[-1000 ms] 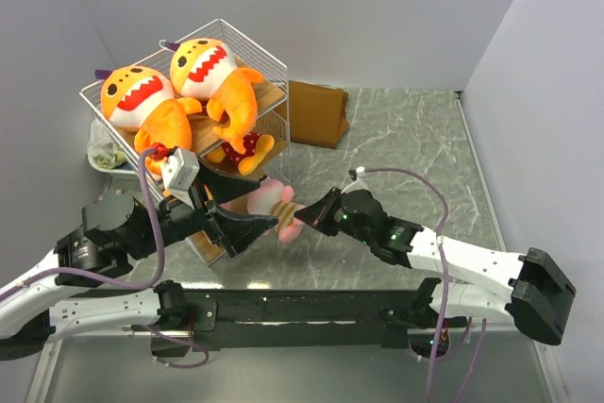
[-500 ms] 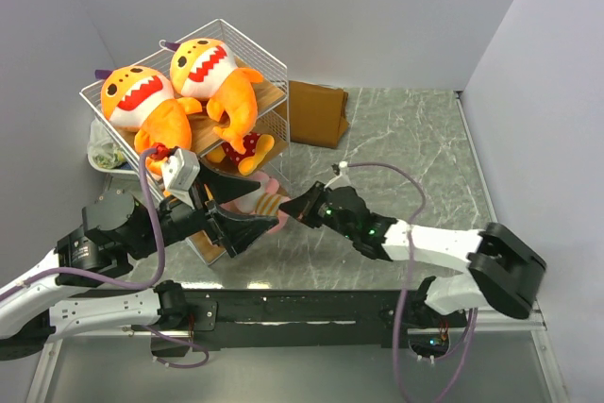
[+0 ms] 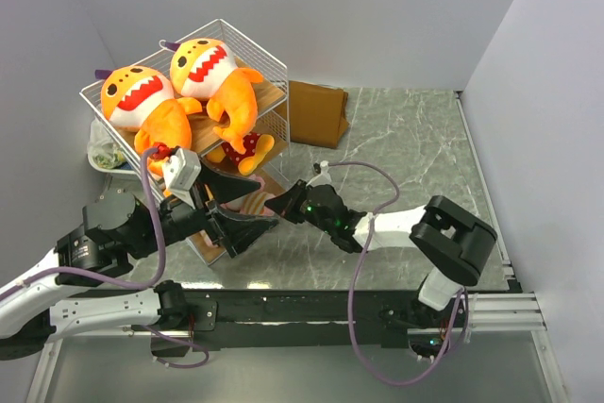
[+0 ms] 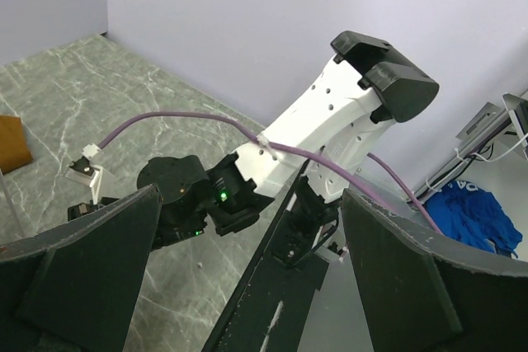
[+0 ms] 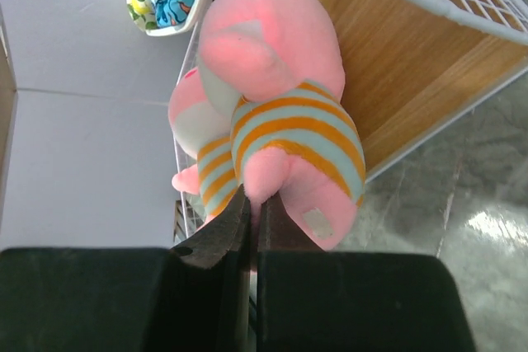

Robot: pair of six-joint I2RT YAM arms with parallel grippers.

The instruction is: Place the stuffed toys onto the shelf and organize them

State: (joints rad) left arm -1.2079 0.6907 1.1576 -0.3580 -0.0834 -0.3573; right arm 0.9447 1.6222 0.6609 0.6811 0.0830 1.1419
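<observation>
- Right hand [image 5: 254,199]: clenched on the bottom end of a pink plush [image 5: 280,113] in an orange-striped shirt. The toy sits straight ahead of the fingertips, pinched between them.
- Plush long axis: in line with the hand. Its leg end is at the fingers and its head at the far end, pointing at the shelf [image 5: 429,55], with wire frame and wooden board just behind it.
- Second pink plush [image 5: 191,125]: same stripes, pressed against the held one, on the left of the wrist view.
- Top view: the held toy is low at the shelf's front.
- Left hand [image 3: 260,205]: released, fingers spread wide around that spot, grasping nothing.
- Two orange sharks [image 3: 142,96] lie on the top tier.
</observation>
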